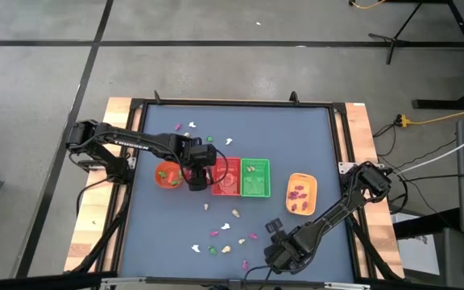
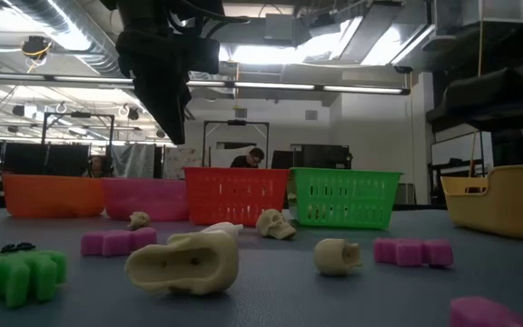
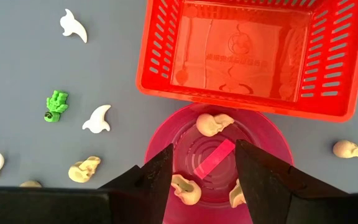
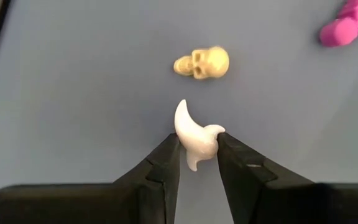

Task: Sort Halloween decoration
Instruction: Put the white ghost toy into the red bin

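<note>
Tiny trinkets lie scattered on the blue-grey table [image 1: 312, 145]: cream skulls [image 4: 202, 63], white ghosts [image 3: 97, 119], two green pieces [image 3: 56, 106] and magenta pieces [image 2: 413, 252]. Close to the near edge, my right gripper [image 4: 197, 163] points straight down and is shut on a white ghost [image 4: 193, 132]. My left gripper [image 3: 204, 171] hangs open over a pink bowl [image 3: 272, 140] that holds cream skulls [image 3: 213, 123] and a pink strip [image 3: 215, 157]; it touches nothing. The bowl stands next to the red basket [image 1: 225, 179]. My right gripper pinches the white ghost's wide lower body [image 4: 199, 144] between its two fingertips [image 4: 169, 157]. The fingers come from above, pointing down. The ghost lies on the table, its curved pointed end [image 4: 180, 111] sticking out beyond the fingertips.
In a row stand an orange bowl [image 1: 167, 174], the red basket, a green basket [image 1: 255, 178] and a yellow-orange tray [image 1: 301, 194] with magenta pieces inside. Loose trinkets lie near the far edge [image 1: 185, 126] and in the near middle [image 1: 220, 234]. The table's frame [image 1: 341, 161] borders it.
</note>
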Motion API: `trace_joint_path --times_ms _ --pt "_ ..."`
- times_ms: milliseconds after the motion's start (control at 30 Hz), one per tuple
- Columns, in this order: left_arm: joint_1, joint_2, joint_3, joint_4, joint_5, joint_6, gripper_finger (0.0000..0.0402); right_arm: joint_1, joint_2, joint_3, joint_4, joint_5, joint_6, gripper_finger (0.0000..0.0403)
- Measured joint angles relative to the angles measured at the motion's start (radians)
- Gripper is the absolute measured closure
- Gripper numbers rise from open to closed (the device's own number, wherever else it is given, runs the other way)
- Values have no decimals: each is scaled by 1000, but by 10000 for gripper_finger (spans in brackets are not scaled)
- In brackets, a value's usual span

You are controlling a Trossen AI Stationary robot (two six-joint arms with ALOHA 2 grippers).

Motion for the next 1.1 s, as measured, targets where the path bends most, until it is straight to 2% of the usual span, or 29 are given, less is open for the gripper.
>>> trace_joint_path --times_ms 267,467,800,1100 --pt "0 0 0 0 0 0 245 0 0 0 9 53 0 300" --pt "0 0 0 0 0 0 245 0 0 0 53 137 0 300" --pt "0 0 0 0 0 0 245 -10 0 0 59 408 0 300" --pt "0 0 0 0 0 0 245 -109 0 0 65 657 -55 300"
